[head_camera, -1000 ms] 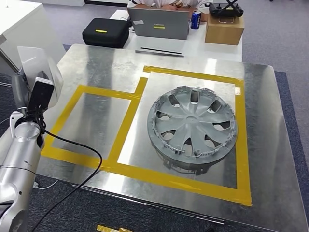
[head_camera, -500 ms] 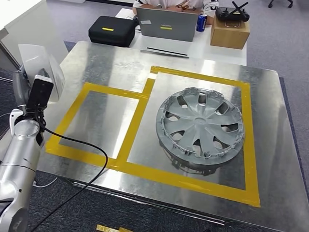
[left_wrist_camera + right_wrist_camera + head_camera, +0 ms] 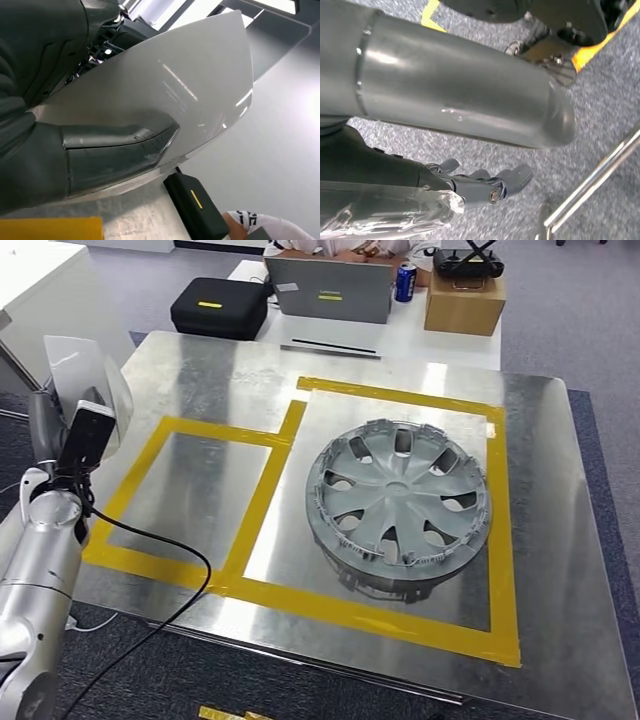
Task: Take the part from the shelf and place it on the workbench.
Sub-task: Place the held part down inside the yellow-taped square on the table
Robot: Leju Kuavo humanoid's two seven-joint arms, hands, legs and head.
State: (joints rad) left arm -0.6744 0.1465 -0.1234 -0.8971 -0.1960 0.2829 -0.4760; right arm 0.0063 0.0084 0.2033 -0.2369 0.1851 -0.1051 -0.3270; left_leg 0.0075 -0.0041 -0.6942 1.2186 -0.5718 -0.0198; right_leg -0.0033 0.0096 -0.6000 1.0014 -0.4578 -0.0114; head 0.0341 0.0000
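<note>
The left hand [image 3: 56, 145] is clamped on the part [image 3: 181, 85], a pale curved panel, thumb pressed across its face. In the head view the part [image 3: 87, 370] sits at about nine o'clock, raised beside the left edge of the workbench [image 3: 573, 570] and not resting on it. Judgement: pickup from the shelf appears done; placing is outstanding, and the empty taped square [image 3: 189, 495] near the panel looks the likely target, though that cannot be confirmed.

The right hand [image 3: 486, 187] hangs low above carpet, fingers extended and slightly apart, holding nothing visible.

Surface: a reflective metal sheet marked in yellow tape as two adjoining boxes. The larger box, at about three o'clock, holds a silver wheel cover [image 3: 398, 502] lying flat within its lines. A black cable [image 3: 162, 540] trails over the near left corner.

Room: grey carpet; beyond the bench at twelve o'clock a white table carries a laptop [image 3: 328, 287], a black case [image 3: 219, 306], a blue can [image 3: 405, 281] and a cardboard box [image 3: 463, 300].
</note>
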